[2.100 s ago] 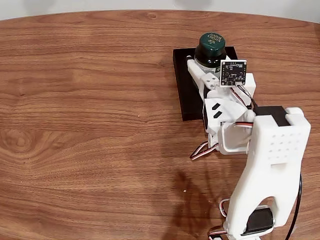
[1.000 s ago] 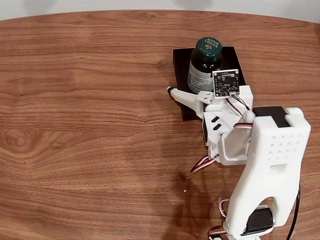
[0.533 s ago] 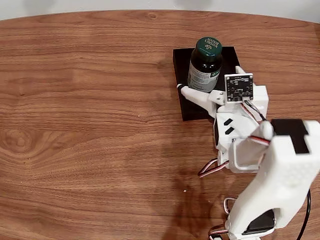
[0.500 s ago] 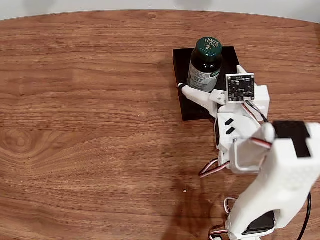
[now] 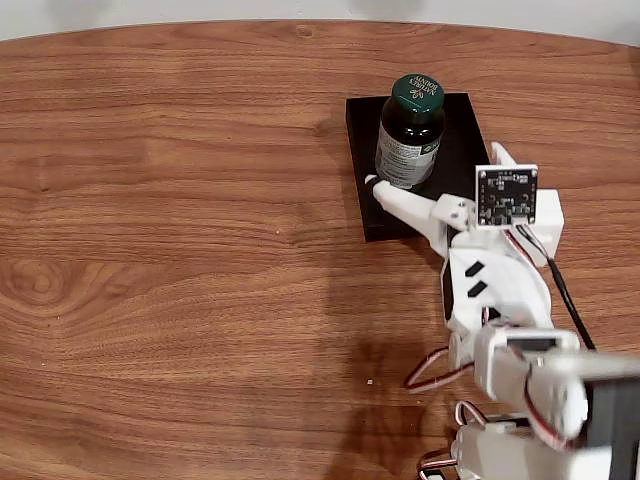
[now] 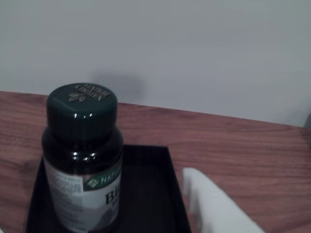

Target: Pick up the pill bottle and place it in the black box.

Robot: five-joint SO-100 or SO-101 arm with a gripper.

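The pill bottle [image 5: 409, 135], dark glass with a green cap and a white-and-green label, stands upright inside the black box [image 5: 458, 135] at the table's far right in the fixed view. My gripper [image 5: 436, 172] is open just in front of the bottle, one white finger lying over the box's near edge, and nothing is held. In the wrist view the pill bottle [image 6: 82, 155] rises at the left on the black box [image 6: 148, 194], with a white finger [image 6: 214, 211] low at the right, apart from it.
The wooden table [image 5: 180, 230] stretches bare to the left and front of the box. My white arm [image 5: 520, 340] with its small camera board [image 5: 506, 195] and loose wires fills the lower right. A pale wall [image 6: 194, 53] stands behind the table.
The gripper, earlier shut around the bottle, has opened and let it go in the box. The arm has since drawn back toward the near right while the bottle stays put.
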